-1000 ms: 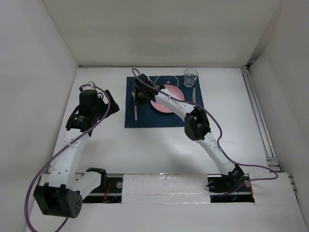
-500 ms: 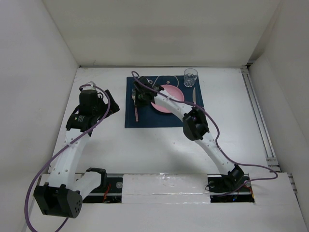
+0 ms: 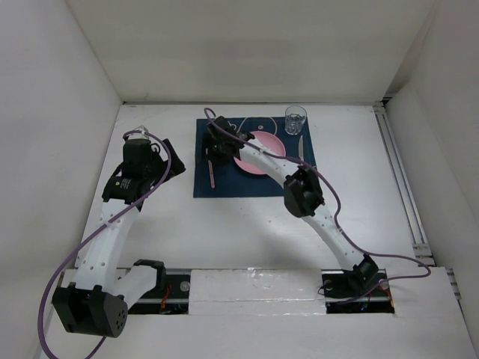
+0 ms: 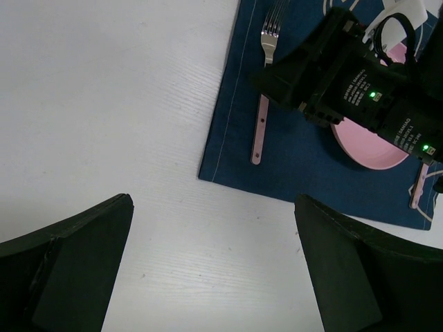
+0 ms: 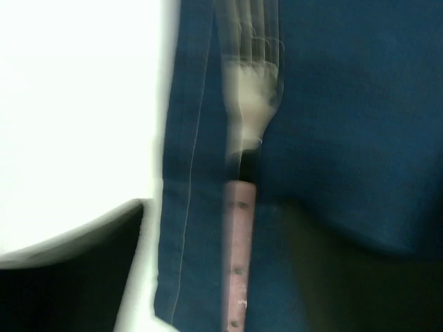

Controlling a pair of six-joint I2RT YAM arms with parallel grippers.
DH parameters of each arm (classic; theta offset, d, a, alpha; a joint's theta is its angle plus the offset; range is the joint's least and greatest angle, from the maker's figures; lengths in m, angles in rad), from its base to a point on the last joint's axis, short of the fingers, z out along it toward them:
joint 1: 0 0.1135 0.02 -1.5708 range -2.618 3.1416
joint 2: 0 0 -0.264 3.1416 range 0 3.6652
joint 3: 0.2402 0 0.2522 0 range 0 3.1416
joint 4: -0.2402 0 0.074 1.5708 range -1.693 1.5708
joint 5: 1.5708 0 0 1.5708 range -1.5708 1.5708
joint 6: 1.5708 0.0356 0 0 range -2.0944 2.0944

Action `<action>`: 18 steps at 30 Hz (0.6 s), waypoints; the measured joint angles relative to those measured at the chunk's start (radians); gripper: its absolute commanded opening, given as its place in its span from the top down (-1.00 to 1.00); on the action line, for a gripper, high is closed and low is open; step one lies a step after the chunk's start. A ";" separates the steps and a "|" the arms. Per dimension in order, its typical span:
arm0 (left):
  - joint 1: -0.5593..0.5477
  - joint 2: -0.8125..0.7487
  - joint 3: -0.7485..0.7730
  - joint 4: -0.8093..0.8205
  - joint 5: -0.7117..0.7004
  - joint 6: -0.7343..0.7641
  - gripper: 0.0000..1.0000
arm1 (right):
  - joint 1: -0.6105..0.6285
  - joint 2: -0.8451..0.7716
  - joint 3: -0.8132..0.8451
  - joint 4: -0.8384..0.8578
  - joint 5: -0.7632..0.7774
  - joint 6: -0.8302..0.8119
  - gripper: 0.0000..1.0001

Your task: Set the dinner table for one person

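The white matte dinner table (image 3: 224, 232) carries a navy placemat (image 3: 232, 187), with bare tabletop showing on every side of it; a clear glass (image 3: 296, 120) stands at the placemat's far right corner, whether on cloth or tabletop is unclear

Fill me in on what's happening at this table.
The right end effector hangs open over a pink-handled fork lying on the navy placemat, left of the pink plate. A glass stands at the mat's far right corner. The left end effector hovers open and empty above the white table beside the mat.
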 measured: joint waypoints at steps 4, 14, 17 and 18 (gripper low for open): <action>0.000 0.000 0.000 0.000 -0.008 0.000 -1.00 | 0.002 -0.081 -0.068 0.030 -0.003 0.007 -1.00; 0.000 -0.016 0.000 -0.004 -0.093 -0.014 -1.00 | 0.003 -0.803 -0.676 0.155 0.159 -0.036 -1.00; 0.000 -0.038 0.000 -0.011 -0.126 -0.024 -1.00 | 0.006 -1.075 -0.826 0.181 0.262 -0.065 -1.00; 0.000 -0.048 0.000 -0.014 -0.138 -0.027 -1.00 | 0.004 -1.154 -0.862 0.174 0.301 -0.075 -1.00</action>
